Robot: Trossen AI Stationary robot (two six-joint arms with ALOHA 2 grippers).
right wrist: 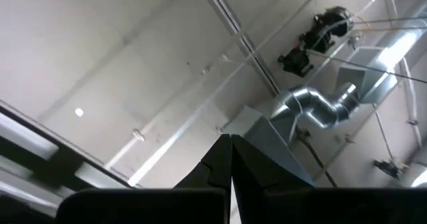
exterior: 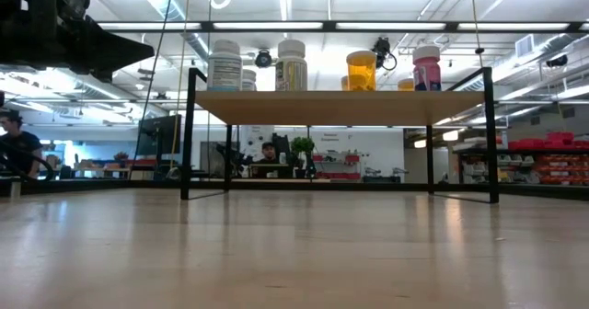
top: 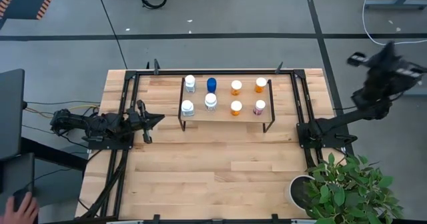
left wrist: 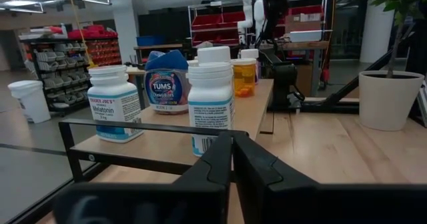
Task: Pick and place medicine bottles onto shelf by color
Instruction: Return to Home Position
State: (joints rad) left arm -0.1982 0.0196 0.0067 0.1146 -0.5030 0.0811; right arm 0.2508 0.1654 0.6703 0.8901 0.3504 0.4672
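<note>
All 8 medicine bottles [top: 211, 102] stand upright on the shelf [top: 223, 115], which sits at the far middle of the worktop [top: 213, 171]. Seen from above they form 2 rows of 4. From 9 o'clock to 3 o'clock, the far row reads white bottle [top: 190, 83], blue bottle [top: 211, 85], then 2 orange bottles [top: 236, 87]. The near row reads 2 white, 1 orange and the pink bottle [top: 259, 107] at the 3 o'clock end. The left gripper [top: 159, 119] is held well above the worktop just off the shelf's 9 o'clock end. It points toward 3 o'clock, with its fingers pressed together and nothing between them. The shelf is at about 2 o'clock from its tip, near but not touching. The closest bottle is the near-row white one [left wrist: 210, 107], which stands straight ahead of the fingertips in the left wrist view. The right gripper [right wrist: 230, 141] is lifted well clear beyond the worktop's 3 o'clock edge. It is tipped up at the ceiling ducts [right wrist: 300, 111], fingers closed and empty, well apart from the shelf and every bottle. A potted plant [top: 347, 184] stands at the worktop's 5 o'clock corner.
</note>
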